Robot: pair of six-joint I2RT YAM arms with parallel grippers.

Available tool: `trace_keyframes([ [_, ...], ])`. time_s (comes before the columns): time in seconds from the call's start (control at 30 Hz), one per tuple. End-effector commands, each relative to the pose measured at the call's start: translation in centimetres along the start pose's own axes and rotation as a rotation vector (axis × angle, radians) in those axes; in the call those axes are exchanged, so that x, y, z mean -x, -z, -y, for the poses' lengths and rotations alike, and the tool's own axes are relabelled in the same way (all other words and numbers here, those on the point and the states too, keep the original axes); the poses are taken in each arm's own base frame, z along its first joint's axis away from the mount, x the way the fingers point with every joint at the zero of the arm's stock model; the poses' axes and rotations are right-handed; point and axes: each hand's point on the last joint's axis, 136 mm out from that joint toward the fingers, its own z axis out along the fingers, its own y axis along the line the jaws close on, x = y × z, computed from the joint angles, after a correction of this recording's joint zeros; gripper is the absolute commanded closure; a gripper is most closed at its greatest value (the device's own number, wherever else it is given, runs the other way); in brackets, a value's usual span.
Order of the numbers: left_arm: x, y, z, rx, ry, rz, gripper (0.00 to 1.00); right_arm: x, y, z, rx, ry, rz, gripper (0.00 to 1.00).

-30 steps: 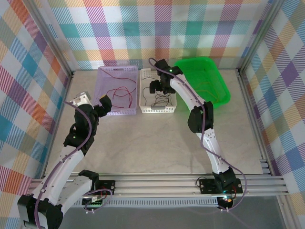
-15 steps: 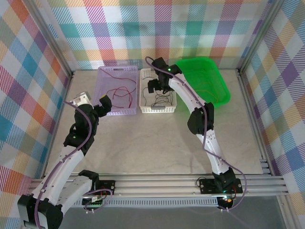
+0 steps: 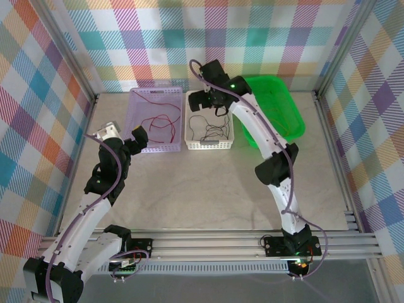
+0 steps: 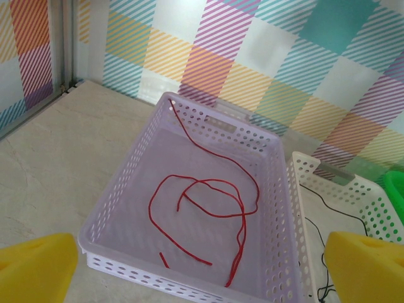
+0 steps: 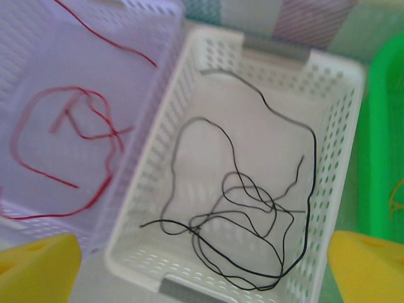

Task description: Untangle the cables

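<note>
Red cables (image 4: pixel 198 180) lie looped and crossing in the lilac tray (image 4: pixel 126 189), also seen from above as red cables (image 3: pixel 161 120). Black cables (image 5: pixel 194 229) lie tangled in the white basket (image 5: pixel 151 183), which stands to the right of the lilac tray (image 3: pixel 144 101). A bit of orange-yellow cable (image 5: pixel 396 197) shows in the green bin (image 5: pixel 385 126). My left gripper (image 4: pixel 202 271) hovers open before the lilac tray's near edge, nothing between its yellow fingertips (image 4: pixel 38 268). My right gripper (image 5: pixel 202 271) is open and empty above the white basket (image 3: pixel 209 146), toward its back end.
The green bin (image 3: pixel 287 117) sits at the back right, partly under my right arm. Three containers stand side by side along the back wall. Checked walls and metal frame rails close in the table on three sides. Bare tabletop (image 3: pixel 202 183) lies in front of the trays.
My right gripper has risen and drawn back from the middle of the white basket toward its back end, with jaws spreading slightly wider. The left arm has not moved.
</note>
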Motion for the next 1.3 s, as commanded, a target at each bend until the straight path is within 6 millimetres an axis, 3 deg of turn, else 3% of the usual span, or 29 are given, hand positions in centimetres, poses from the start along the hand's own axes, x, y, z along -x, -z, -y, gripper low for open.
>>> trace_keyframes([
  [0.0,0.8,0.1,0.5,-0.005,-0.007,0.022,0.00,3.0,5.9,-1.5,0.064,0.062,0.142,0.00],
  [0.2,0.3,-0.4,0.3,0.021,-0.049,0.010,0.00,2.7,11.2,-2.7,0.139,0.103,0.199,0.00],
  [0.33,0.2,-0.3,0.1,0.031,-0.055,0.012,0.00,1.6,14.5,-2.5,0.143,0.163,0.248,0.00],
  [0.47,-0.2,-0.5,0.2,0.041,-0.089,0.004,0.00,0.1,17.2,-1.0,0.113,0.208,0.374,0.00],
  [0.53,-0.3,-0.7,0.1,0.049,-0.094,0.001,0.00,-1.1,19.5,0.0,0.097,0.254,0.513,0.00],
  [0.63,-0.4,-0.7,0.1,0.048,-0.094,0.003,0.00,-3.0,22.3,2.3,0.024,0.270,0.680,0.00],
  [0.7,-0.4,-0.6,0.0,0.051,-0.095,0.006,0.00,-4.4,23.1,3.7,-0.032,0.275,0.701,0.00],
  [0.93,-0.7,-0.9,-0.1,0.062,-0.106,0.002,0.00,-8.8,22.6,8.1,-0.158,0.217,0.638,0.00],
  [1.17,-1.4,-1.2,0.1,0.056,-0.125,-0.014,0.00,-13.9,18.5,14.6,-0.152,-0.081,0.521,0.00],
  [1.27,-1.6,-1.3,0.2,0.056,-0.136,-0.020,0.00,-15.1,16.9,16.5,-0.214,-0.094,0.509,0.00],
])
